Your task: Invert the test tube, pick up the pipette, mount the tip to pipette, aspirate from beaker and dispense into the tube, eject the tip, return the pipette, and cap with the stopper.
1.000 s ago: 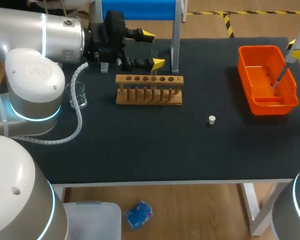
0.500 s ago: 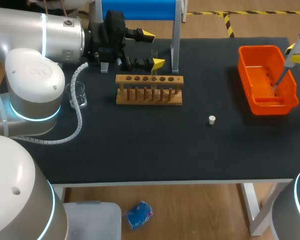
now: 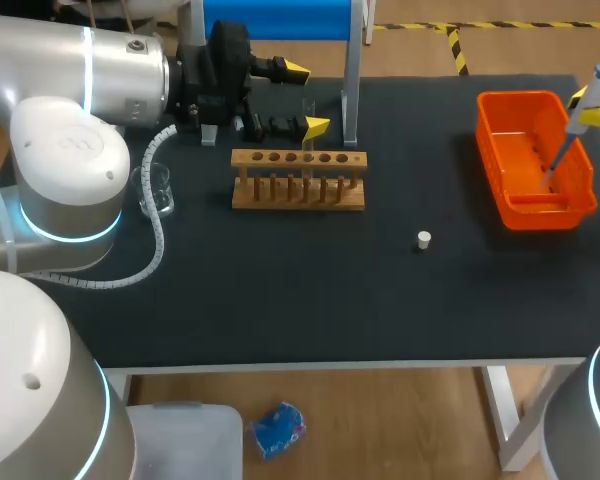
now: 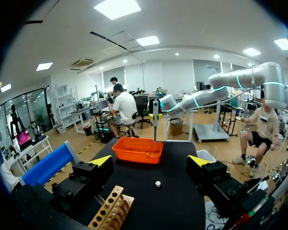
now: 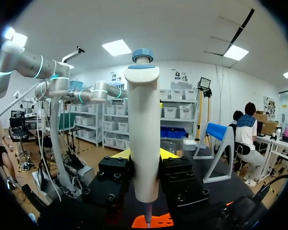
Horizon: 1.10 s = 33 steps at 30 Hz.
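Held the pipette (image 5: 144,129) clenched in the right gripper (image 5: 144,154) over the orange bin (image 3: 490,150) at the right edge of the worktop (image 3: 280,300), left gripper (image 3: 306,98) spread open beside the wooden rack (image 3: 298,197).

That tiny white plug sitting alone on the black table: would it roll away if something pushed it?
The white stopper looks like a short cylinder standing on a flat end, so a push would probably slide it over the table; knocked onto its side, it may roll. Being so small, it is likely light and easily flicked away.
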Each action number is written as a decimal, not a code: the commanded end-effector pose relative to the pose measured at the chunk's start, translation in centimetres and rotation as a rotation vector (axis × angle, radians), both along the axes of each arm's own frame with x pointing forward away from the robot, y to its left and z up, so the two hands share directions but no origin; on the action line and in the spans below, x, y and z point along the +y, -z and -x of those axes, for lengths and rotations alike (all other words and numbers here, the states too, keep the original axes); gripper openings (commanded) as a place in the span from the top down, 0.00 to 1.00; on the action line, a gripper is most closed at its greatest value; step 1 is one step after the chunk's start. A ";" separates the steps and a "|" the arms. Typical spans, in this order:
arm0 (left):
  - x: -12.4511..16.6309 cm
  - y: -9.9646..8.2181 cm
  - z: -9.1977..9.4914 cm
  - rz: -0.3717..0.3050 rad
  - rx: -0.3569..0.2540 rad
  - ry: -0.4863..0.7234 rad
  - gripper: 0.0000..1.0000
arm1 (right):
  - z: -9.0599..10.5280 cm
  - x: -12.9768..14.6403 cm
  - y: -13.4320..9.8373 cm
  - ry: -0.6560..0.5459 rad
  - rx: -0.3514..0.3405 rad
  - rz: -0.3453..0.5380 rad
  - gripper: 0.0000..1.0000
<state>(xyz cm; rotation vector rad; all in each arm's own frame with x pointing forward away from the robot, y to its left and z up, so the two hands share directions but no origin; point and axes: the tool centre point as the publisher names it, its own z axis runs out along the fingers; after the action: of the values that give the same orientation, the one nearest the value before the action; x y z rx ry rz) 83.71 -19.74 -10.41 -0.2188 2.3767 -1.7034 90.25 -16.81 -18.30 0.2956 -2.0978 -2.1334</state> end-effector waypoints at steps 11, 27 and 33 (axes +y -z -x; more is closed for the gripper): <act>0.0 0.0 0.0 0.001 -0.001 0.000 0.00 | -0.3 -0.2 0.1 -0.009 -0.001 0.000 1.00; -8.0 -4.0 -5.3 -0.056 0.025 0.068 0.00 | -0.3 -0.2 0.1 -0.009 -0.001 0.000 1.00; -14.9 -6.3 -9.1 -0.079 0.013 0.188 0.00 | -0.3 -0.2 0.1 -0.009 -0.001 0.000 1.00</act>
<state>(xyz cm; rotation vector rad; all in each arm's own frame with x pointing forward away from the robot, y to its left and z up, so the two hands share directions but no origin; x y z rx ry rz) 87.52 -27.11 -4.92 -0.0562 2.4308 -1.7314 90.28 -16.84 -18.31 0.2968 -2.0968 -2.1330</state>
